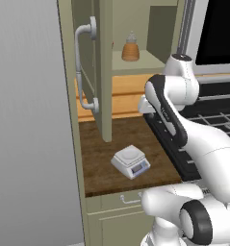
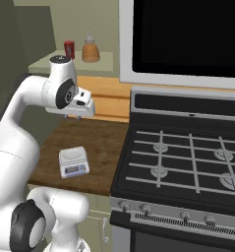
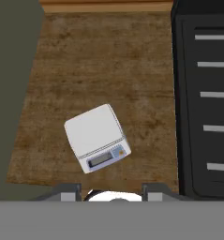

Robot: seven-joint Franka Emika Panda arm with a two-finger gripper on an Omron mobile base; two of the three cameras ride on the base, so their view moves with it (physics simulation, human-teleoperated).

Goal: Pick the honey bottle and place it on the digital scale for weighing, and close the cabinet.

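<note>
The amber honey bottle [image 1: 131, 48] [image 2: 90, 49] stands upright on the shelf inside the cabinet, whose olive-beige door [image 1: 99, 72] is swung open with its grey bar handle [image 1: 80, 69] facing out. The white digital scale [image 1: 131, 161] [image 2: 73, 162] [image 3: 97, 137] sits on the wooden counter, display toward the front, with nothing on its plate. My gripper [image 2: 79, 116] [image 3: 111, 191] hangs well above the counter, pointing down a little in front of the scale. Its fingers stand apart with nothing between them.
A red can [image 2: 69, 49] stands next to the bottle on the shelf. A black stove [image 2: 188, 157] borders the counter on the right, under a dark microwave [image 2: 188, 34]. The open door juts over the counter's left part. A drawer handle [image 1: 128, 199] sits below the counter edge.
</note>
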